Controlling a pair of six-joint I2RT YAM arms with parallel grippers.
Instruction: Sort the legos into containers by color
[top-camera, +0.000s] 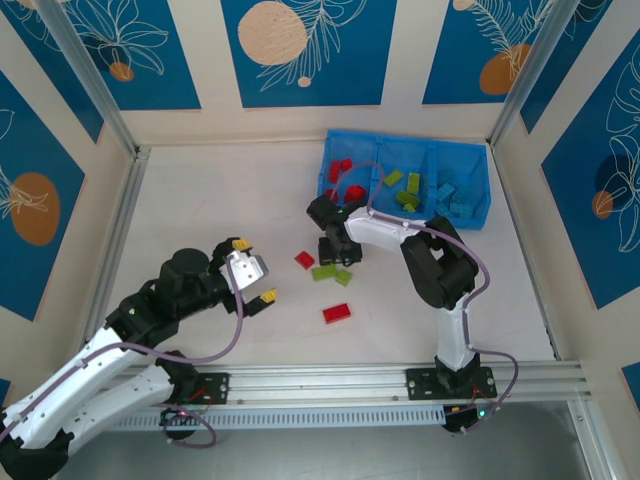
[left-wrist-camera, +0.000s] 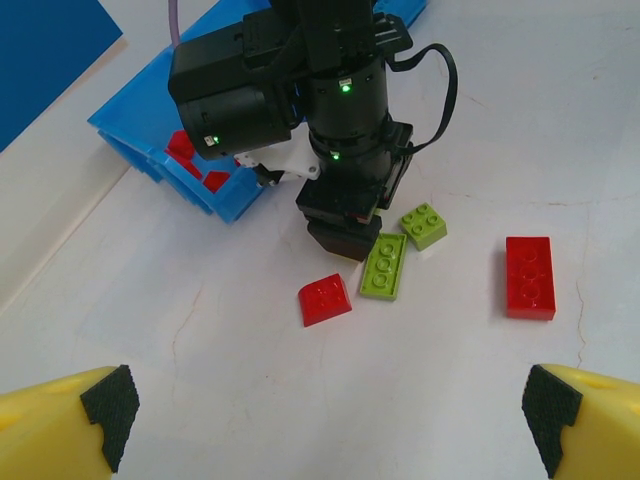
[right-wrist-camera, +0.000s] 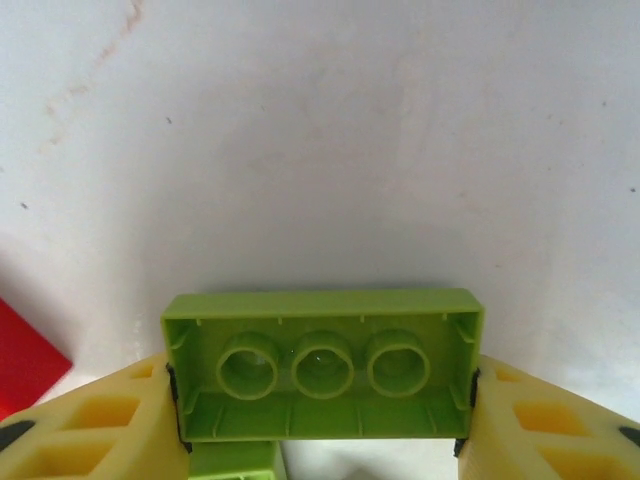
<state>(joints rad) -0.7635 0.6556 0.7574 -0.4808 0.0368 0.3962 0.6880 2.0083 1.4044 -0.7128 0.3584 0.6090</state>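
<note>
My right gripper (right-wrist-camera: 320, 405) is shut on a lime green lego (right-wrist-camera: 320, 365) turned hollow side up, a yellow finger pressed on each short end. It hangs low over the table in front of the containers (top-camera: 470, 215), a blue bin holding red legos (top-camera: 345, 170), green legos (top-camera: 408, 190) and light blue legos (top-camera: 455, 195) in separate compartments. On the table beside the right gripper (top-camera: 338, 252) lie a red sloped lego (left-wrist-camera: 325, 298), a flat green lego (left-wrist-camera: 383, 265), a small green lego (left-wrist-camera: 424, 225) and a red brick (left-wrist-camera: 529, 277). My left gripper (top-camera: 258, 270) stands open and empty, short of them.
Cream side walls with patterned blue panels and a metal frame (top-camera: 125, 190) close in the table. The arms' rail (top-camera: 350, 380) runs along the near edge. The right arm's elbow (top-camera: 440, 270) stands between the loose legos and the right wall.
</note>
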